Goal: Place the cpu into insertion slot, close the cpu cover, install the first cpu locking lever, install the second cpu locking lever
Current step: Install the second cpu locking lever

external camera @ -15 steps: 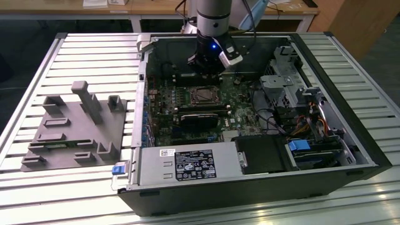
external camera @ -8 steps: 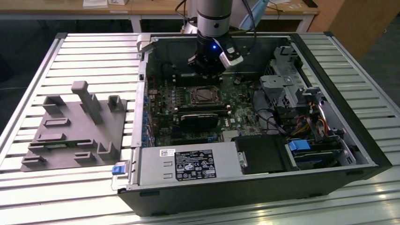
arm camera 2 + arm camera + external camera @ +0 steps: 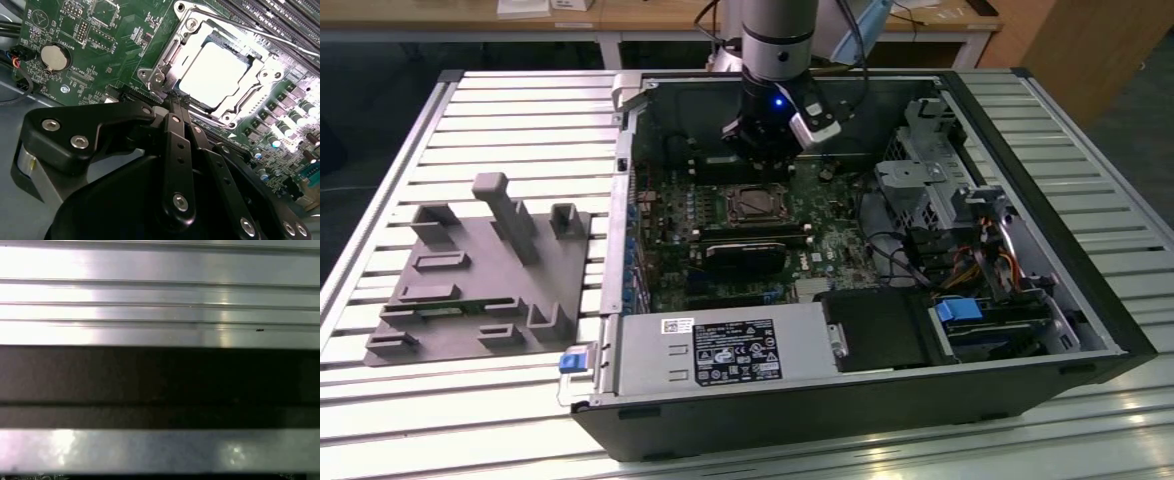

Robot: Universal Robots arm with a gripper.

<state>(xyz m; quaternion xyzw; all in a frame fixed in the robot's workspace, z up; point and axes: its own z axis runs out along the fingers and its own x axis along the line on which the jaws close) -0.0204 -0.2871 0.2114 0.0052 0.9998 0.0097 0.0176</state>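
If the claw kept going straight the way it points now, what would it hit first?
Probably the near edge of the cpu cover, closed over the cpu: the claw tapers to a point right at that edge in the second wrist view. Remaining depth is unclear.

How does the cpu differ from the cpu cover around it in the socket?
The cpu is a solid, plain, bright square plate; the cpu cover is an open metal frame with screws at its corners. The cpu sits inside and lower; the cpu cover rings it and lies closed over its edges. Both are silvery, flat and square.
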